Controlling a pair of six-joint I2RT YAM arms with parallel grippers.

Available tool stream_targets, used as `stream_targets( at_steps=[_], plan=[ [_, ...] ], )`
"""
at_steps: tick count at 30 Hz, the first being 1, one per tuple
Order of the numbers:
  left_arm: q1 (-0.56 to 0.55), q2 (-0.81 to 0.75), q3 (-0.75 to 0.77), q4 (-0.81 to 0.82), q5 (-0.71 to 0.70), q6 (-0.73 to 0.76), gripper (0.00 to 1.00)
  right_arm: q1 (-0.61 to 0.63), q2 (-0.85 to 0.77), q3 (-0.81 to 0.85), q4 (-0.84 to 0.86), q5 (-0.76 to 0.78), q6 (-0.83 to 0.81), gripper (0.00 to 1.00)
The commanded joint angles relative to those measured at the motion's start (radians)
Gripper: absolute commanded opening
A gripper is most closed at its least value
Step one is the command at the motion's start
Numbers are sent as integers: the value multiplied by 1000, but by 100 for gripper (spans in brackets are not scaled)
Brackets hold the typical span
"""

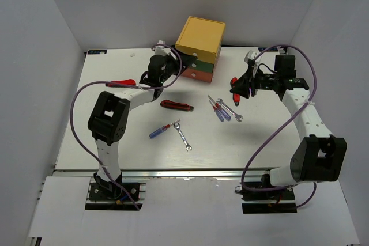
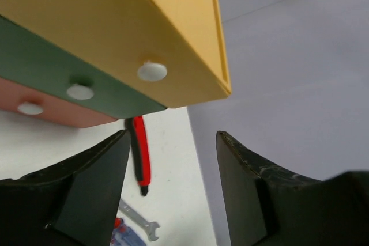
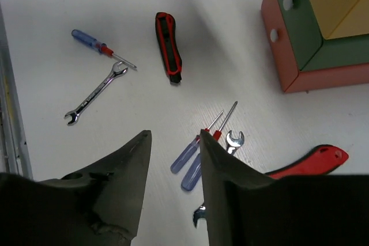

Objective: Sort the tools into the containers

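Tools of slim steel and glossy plastic lie flat; left hand and right hand gape empty.

Your left arm and right arm are wearing white shells with black joints, each trailing a purple cable; left hand and right hand are showing dark, scuffed fingers.

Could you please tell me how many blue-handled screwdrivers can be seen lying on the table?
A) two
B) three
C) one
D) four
B, since a lone screwdriver lies beside a wrench, and a pair of screwdrivers lies side by side apart from it.
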Motion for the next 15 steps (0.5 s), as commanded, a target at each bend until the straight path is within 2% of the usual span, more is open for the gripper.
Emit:
stream_targets(
  at_steps=[1,5,8,12,15],
  plan=[
    [2,16,82,75,35,-71,74,-2,18,40,-31,-107,58,47],
    [6,57,112,102,6,-99,73,-2,-13,-15,136,-91,151,50],
    [12,86,163,64,-5,-113,69,-2,1,2,137,-83,153,50],
    [22,124,208,11,-19,-136,57,-3,11,8,129,-68,150,50],
    [25,128,217,-14,-25,-139,54,-5,8,2,135,-63,150,50]
  ],
)
